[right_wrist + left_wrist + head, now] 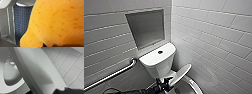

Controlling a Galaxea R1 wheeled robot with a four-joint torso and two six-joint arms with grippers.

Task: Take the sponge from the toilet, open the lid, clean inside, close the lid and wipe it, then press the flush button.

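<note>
Left gripper (163, 84), grip unclear, at the half-raised lid (180, 73), 5 o'clock of the tank (156, 56), right gripper (58, 45) clenching the sponge (56, 23); lid swing seemingly in hand, needing a steady hinge arc

Head looks down on toilet (157, 58), left wrist close beside lid (41, 72), right apparently against sponge (56, 22)

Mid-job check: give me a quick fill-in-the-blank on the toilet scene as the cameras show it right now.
1. The lid is partly ____, tilted above the bowl.
2. The flush button sits in the middle of the white ____ top.
3. The sponge in the right wrist view is ____ in colour.
4. In the head view, a metal grab bar lies to the ____ of the flush button.

Missing words: raised; tank; orange; left.
</note>
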